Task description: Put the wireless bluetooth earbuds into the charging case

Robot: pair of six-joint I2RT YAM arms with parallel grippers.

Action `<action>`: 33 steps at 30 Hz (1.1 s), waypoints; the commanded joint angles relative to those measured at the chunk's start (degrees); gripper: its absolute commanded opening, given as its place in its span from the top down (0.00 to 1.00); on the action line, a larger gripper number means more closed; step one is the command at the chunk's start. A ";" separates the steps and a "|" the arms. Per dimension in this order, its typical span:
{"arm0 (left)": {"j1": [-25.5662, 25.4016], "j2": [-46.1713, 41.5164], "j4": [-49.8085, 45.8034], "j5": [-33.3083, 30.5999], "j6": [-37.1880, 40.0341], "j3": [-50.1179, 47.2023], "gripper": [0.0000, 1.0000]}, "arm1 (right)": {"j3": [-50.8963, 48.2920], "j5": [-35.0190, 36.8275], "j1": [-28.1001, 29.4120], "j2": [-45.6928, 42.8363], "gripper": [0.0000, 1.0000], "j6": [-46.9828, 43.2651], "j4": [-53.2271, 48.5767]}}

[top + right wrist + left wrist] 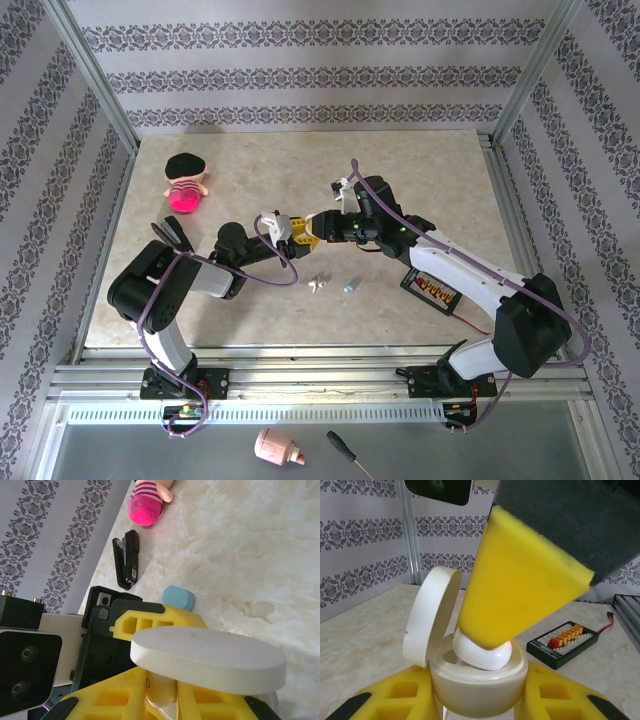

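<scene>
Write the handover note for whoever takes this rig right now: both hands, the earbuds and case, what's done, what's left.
Left hand: shut on the white case, with the lid standing open.
Right hand: shut on the held earbud, pressing it into the case's well, not yet released.
On the table: the loose white earbud and the teal earbud lie side by side in front of the arms.
Done: case open, first bud almost seated.
Left: release it, fetch the loose white earbud, seat it, close the lid. The teal earbud probably belongs in the teal round piece.
</scene>
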 commanded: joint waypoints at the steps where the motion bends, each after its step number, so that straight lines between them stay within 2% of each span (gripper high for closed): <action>1: -0.76 -0.74 3.12 -0.83 0.50 1.42 0.81 | -1.20 0.52 -0.29 1.07 0.81 1.17 1.67; 3: -0.76 -0.69 3.13 -0.92 0.23 1.82 0.81 | -1.18 0.47 -0.29 1.22 0.78 1.33 1.66; 9: -0.77 -0.86 3.05 -1.60 0.46 1.91 0.80 | -1.36 2.08 -0.45 -0.89 0.57 0.22 0.87; 16: -0.76 -0.61 3.04 -3.27 1.82 1.03 0.81 | -1.69 3.68 -0.55 -5.61 0.38 -3.10 -0.30; 19: -0.76 -0.60 3.04 -3.45 3.61 0.66 0.81 | -1.83 4.18 -0.58 -7.66 0.35 -4.32 0.26; 23: -0.80 -0.78 3.04 -3.41 6.09 -0.06 0.81 | -0.51 10.67 -0.80 -8.79 0.34 -4.94 -0.99; 27: -0.76 -1.11 3.08 -2.41 6.39 -0.16 0.81 | 3.70 12.88 -1.82 -5.38 0.32 -4.62 -4.65; 33: -0.76 -1.92 3.13 -1.99 5.61 -0.18 0.81 | 8.99 12.03 -2.62 1.22 0.31 -4.66 -8.58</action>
